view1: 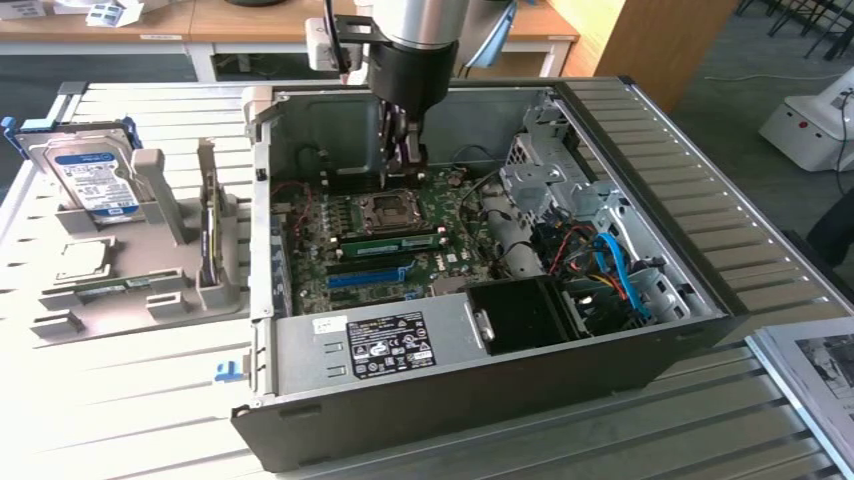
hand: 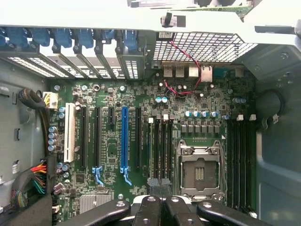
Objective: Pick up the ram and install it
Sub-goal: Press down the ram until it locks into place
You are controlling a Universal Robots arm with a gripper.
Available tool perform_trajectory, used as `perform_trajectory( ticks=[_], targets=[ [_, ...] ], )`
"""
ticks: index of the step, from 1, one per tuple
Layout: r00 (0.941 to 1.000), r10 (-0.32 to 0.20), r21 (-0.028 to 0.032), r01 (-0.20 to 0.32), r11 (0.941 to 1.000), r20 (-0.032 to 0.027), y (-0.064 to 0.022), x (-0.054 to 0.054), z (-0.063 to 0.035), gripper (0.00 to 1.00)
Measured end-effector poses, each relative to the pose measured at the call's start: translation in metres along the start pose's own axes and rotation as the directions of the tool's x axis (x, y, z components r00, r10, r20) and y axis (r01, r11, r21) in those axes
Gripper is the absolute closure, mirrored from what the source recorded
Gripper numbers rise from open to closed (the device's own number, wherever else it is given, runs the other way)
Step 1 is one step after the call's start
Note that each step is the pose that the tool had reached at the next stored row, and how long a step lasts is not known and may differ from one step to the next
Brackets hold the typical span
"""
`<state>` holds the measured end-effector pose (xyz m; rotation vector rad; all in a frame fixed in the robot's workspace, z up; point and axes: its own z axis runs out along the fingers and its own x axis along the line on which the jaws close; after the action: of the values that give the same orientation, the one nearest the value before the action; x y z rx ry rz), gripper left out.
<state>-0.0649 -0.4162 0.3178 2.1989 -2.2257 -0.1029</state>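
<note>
The open computer case (view1: 694,300) lies on its side on a slatted table (view1: 120,400), and the gripper (view1: 404,150) hangs inside it over the motherboard (hand: 108,150), just behind the empty CPU socket (view1: 395,209), its fingers pressed together. The ram (view1: 390,241), a green stick, lies flat-edged in a slot just in front of that socket, apart from the fingertips. Nearer the case's front edge, the power supply carries a black label (view1: 390,346) with white print too small to read. Beside the case, a grey holder (view1: 147,260) props up a hard drive (view1: 91,175) whose blue-white label is also illegible.
</note>
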Motion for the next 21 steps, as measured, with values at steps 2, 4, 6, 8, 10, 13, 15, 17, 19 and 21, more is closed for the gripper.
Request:
perform_trajectory(
  ticks=[2, 4, 6, 8, 10, 13, 15, 17, 19, 21],
  targets=[
    [1.0000, 0.000, 0.0001, 0.000, 1.0000, 0.0000, -0.0017, 0.0000, -0.0001, 0.90],
    [1.0000, 0.000, 0.0000, 0.000, 1.0000, 0.0000, -0.0036, -0.0001, -0.0002, 0.90],
    [1.0000, 0.000, 0.0001, 0.000, 1.0000, 0.0001, -0.0051, -0.0001, -0.0002, 0.90],
    [1.0000, 0.000, 0.0001, 0.000, 1.0000, 0.0001, -0.0066, -0.0001, -0.0003, 0.90],
    [1.0000, 0.000, 0.0000, 0.000, 1.0000, 0.0000, -0.0080, -0.0001, -0.0004, 0.90],
    [1.0000, 0.000, 0.0001, 0.000, 1.0000, 0.0001, -0.0094, -0.0001, -0.0004, 0.90],
    [1.0000, 0.000, 0.0000, 0.000, 1.0000, 0.0000, -0.0099, -0.0001, -0.0005, 0.90],
    [1.0000, 0.000, 0.0001, 0.000, 1.0000, 0.0001, -0.0102, -0.0002, -0.0005, 0.90],
    [1.0000, 0.000, 0.0001, 0.000, 1.0000, 0.0001, -0.0103, -0.0002, -0.0005, 0.90],
    [1.0000, 0.000, 0.0001, 0.000, 1.0000, 0.0001, -0.0103, -0.0001, -0.0005, 0.90]
  ],
)
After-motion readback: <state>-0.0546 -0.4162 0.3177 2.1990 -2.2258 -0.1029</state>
